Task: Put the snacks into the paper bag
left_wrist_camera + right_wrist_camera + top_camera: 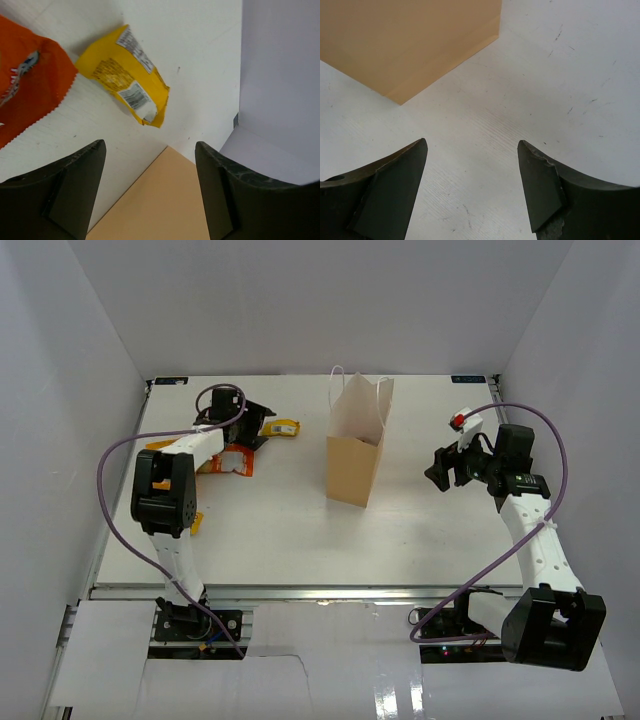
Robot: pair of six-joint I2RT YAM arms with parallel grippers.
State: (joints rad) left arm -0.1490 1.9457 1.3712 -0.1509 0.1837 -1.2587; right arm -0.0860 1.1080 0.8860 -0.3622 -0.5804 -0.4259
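The left gripper (150,147) hovers spread and empty, a yellow packet (125,75) with unreadable print lying just beyond its fingertips, while the right gripper (472,145), likewise spread, faces the upright paper bag (405,40) ahead-left of its fingers.

The tan kraft paper bag (357,450) stands upright and open at the centre of the top view, its thin white loop handles raised. In the upper left lie a flat yellow packet (284,427) and, nearer, a crinkled orange packet (230,461).
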